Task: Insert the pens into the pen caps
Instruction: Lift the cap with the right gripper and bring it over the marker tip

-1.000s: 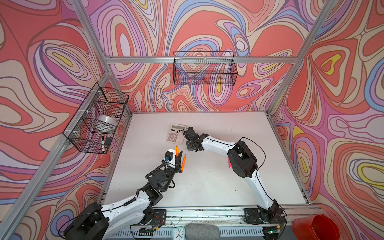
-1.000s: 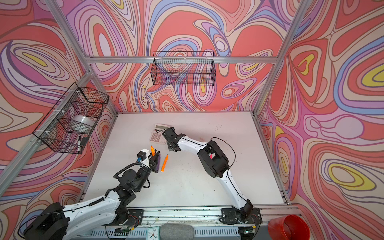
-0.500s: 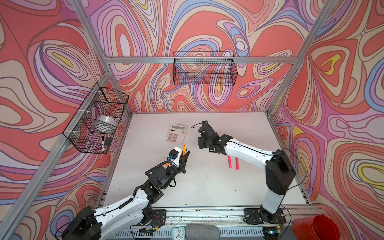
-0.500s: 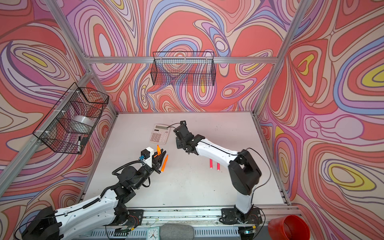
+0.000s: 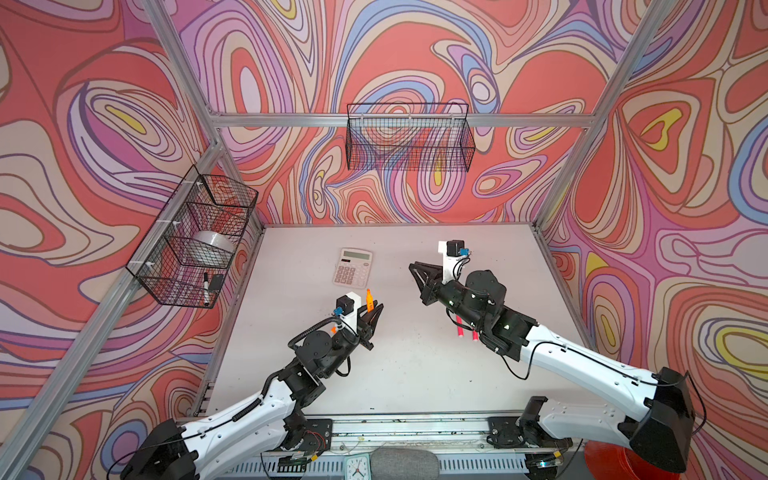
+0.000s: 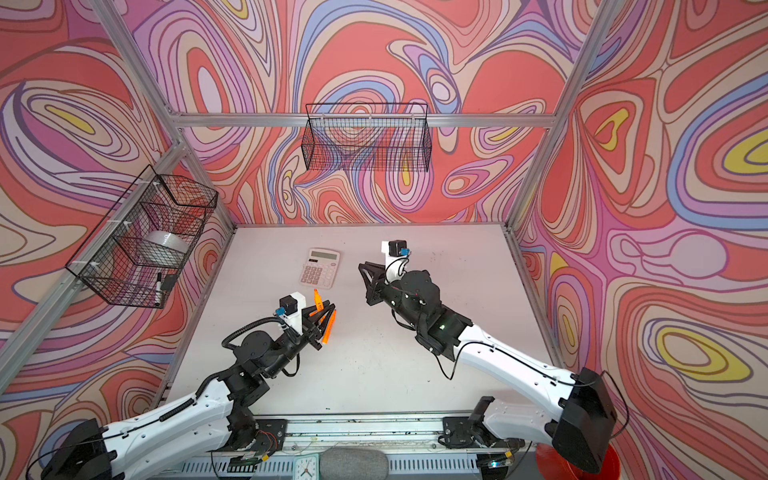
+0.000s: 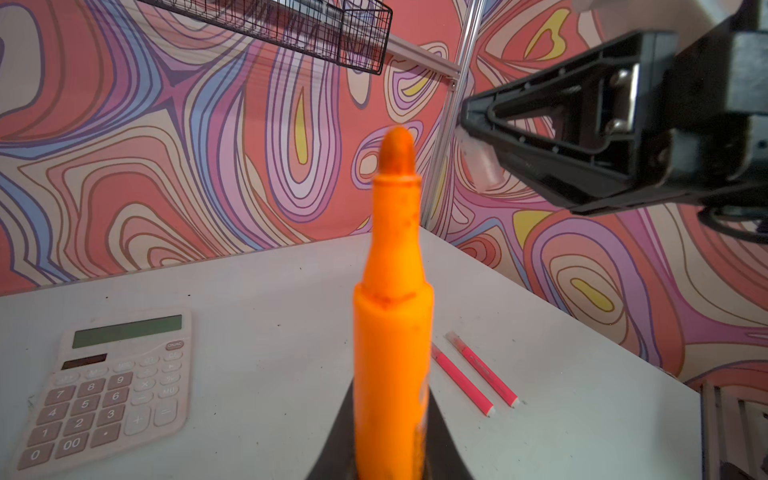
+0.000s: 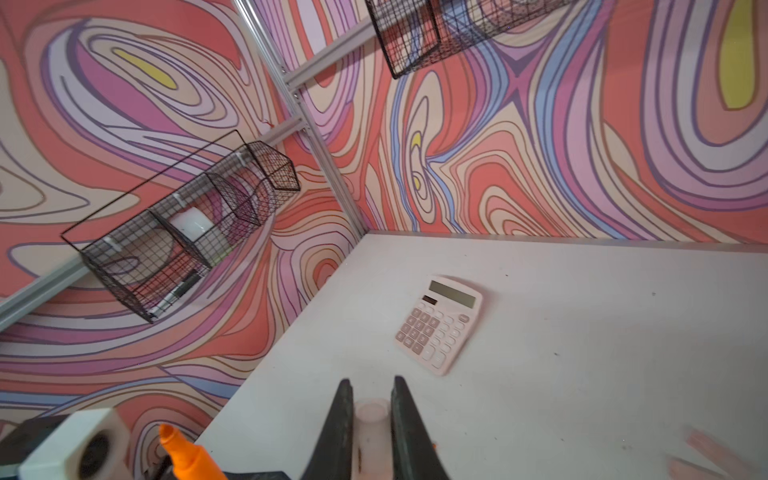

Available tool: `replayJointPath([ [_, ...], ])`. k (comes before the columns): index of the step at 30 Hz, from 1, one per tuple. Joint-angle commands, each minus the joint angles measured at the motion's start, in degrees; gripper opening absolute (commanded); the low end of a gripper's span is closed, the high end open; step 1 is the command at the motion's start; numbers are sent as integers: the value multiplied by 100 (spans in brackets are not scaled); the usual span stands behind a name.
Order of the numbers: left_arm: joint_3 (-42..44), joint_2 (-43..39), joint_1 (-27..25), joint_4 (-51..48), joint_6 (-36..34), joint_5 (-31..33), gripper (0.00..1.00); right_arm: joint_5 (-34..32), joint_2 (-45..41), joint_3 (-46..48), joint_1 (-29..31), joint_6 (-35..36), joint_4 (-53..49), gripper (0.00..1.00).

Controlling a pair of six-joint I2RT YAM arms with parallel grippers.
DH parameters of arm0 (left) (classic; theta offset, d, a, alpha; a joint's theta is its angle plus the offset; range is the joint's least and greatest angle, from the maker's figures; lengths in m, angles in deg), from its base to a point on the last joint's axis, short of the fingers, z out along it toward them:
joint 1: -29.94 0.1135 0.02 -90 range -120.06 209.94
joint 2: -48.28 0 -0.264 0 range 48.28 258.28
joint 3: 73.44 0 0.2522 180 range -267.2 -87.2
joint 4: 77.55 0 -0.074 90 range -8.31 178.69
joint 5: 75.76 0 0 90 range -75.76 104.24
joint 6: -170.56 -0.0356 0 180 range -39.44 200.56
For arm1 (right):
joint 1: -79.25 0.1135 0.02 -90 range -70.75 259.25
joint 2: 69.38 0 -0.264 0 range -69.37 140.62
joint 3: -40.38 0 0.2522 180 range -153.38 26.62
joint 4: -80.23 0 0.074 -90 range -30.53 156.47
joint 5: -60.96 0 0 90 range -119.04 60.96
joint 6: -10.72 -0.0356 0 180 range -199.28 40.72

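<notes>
My left gripper (image 5: 375, 309) (image 7: 390, 399) is shut on an orange pen (image 5: 368, 299) (image 7: 392, 332), whose bare tip points up and away from the wrist. The right gripper (image 5: 412, 267) (image 8: 371, 386) hangs above the table to the right of it, shut on a pale translucent pen cap (image 8: 371, 419) (image 7: 478, 161). The cap's open end faces outward, and a gap separates it from the pen tip. Two pink-red pens (image 7: 461, 380) (image 7: 482, 370) lie side by side on the table, partly hidden under the right arm in a top view (image 5: 459, 329). A second orange pen (image 6: 328, 328) shows beside the left fingers.
A pink calculator (image 5: 353, 268) (image 8: 440, 324) lies at the back of the white table (image 5: 415, 374), behind the left gripper. A wire basket (image 5: 191, 241) on the left wall holds a tape roll and a black-and-white marker (image 5: 205, 286). Another wire basket (image 5: 409, 137) hangs on the back wall.
The right arm has swung out to the right, drawing its gripper away from the calculator. The left gripper, still holding the orange pen, has shifted slightly right.
</notes>
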Motion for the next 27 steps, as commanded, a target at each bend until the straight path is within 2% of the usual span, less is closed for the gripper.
replayJointPath([
  [1,44,37,-16,563,31,-311,0,350,-96,99,329,126,1389,0],
  [5,-152,63,-16,263,28,-662,0,361,157,-106,859,557,1814,0],
  [8,-143,124,-16,362,61,-739,0,508,383,-273,1034,768,1968,0],
  [13,-206,209,-16,341,119,-896,0,672,631,-268,1081,789,2257,0],
  [18,-226,180,-16,346,183,-1047,0,544,723,-4,1081,760,2592,0],
  [27,-250,143,-16,342,194,-1258,0,553,958,404,1081,387,3315,0],
])
